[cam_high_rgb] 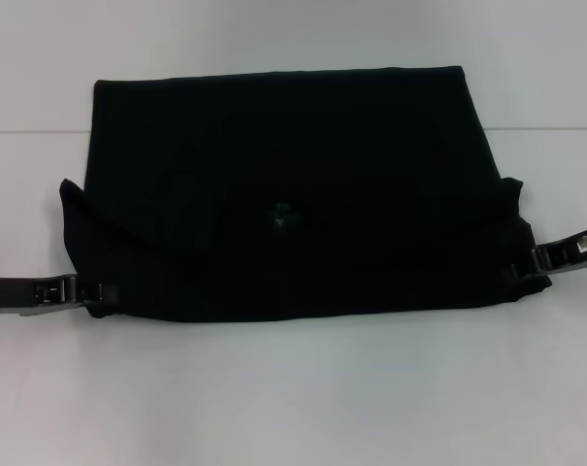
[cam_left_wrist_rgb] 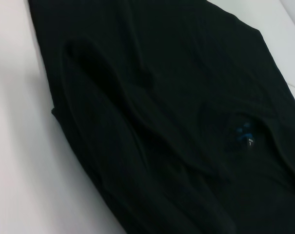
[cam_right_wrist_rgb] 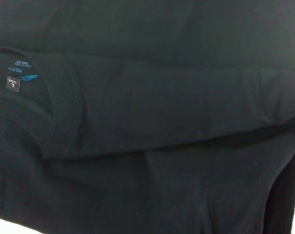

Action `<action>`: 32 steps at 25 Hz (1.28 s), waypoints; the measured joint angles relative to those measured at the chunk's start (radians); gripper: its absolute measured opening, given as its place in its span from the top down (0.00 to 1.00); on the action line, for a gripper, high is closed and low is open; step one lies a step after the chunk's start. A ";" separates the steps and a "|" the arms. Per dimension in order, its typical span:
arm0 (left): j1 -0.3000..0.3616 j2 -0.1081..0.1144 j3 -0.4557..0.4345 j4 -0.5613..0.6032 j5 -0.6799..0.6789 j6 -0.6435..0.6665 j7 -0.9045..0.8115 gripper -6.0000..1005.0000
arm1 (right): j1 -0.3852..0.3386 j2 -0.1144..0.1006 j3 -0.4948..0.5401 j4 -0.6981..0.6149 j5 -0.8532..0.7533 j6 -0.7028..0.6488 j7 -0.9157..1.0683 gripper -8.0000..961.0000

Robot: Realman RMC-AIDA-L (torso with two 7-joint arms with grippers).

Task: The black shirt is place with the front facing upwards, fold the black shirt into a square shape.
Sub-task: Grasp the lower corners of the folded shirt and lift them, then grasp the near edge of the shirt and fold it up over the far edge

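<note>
Lying long-axis from nine to three o'clock, the folded black cloth shirt (cam_high_rgb: 283, 194) has the left gripper (cam_high_rgb: 97, 292) at its eight o'clock corner and the right gripper (cam_high_rgb: 526, 262) at four o'clock, each equally near, the left's fingers seemingly clamped on cloth, the right's still closing.

The black shirt (cam_high_rgb: 283, 184) is plain, unpatterned black all over, its folds showing only as darker and fainter shades of the same black. A small blue neck label (cam_high_rgb: 278, 216) sits on it; in the right wrist view this label (cam_right_wrist_rgb: 21, 70) shows bright blue marks, with a tiny black tag bearing a pale letter below. The bench (cam_high_rgb: 293, 388) is plain white. The left hand (cam_high_rgb: 94, 291) and right hand (cam_high_rgb: 526, 262) are black with grey metal parts.
</note>
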 joint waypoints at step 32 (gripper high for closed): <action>-0.041 0.063 -0.005 0.041 0.190 0.670 0.006 0.90 | -0.095 -0.032 0.066 -0.066 -0.037 -0.672 -0.265 0.92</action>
